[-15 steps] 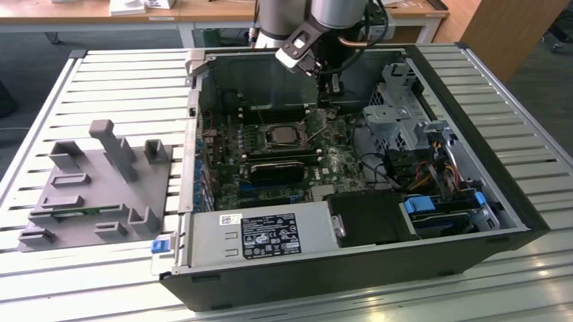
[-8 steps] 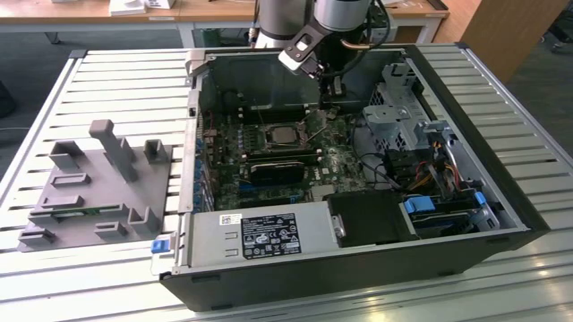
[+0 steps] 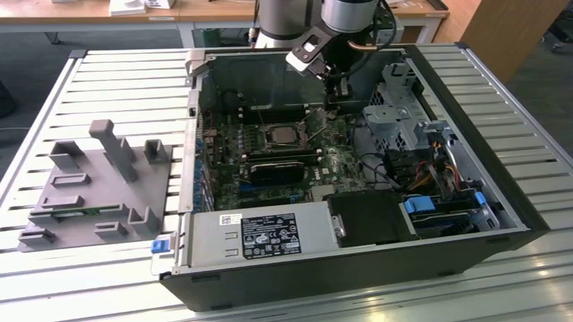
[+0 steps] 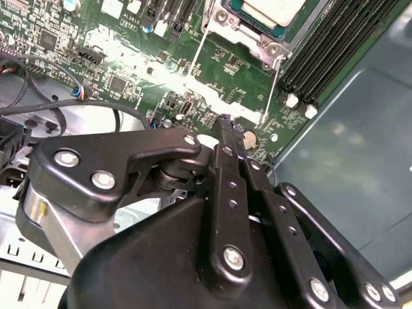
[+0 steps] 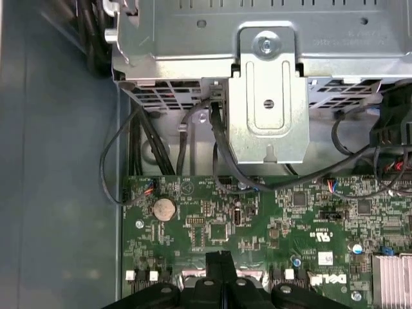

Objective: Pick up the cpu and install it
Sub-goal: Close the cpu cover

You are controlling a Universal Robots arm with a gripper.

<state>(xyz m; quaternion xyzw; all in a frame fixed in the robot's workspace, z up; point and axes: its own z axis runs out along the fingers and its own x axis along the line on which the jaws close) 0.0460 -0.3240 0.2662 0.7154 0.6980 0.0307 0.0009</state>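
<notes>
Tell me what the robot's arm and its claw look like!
The arm is made of round, shiny grey tubes, with a white block near its wrist and dark cables looping beside it. The gripper is black, built from bar-shaped links joined by round silver screws, and it narrows to a thin tip.

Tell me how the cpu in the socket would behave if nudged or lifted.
The cpu looks thin, flat and metal-topped: probably rigid, light, and slippery to pinch. It lies flat within the socket frame, so a sideways nudge likely won't slide it, and it shouldn't roll or tip.
</notes>
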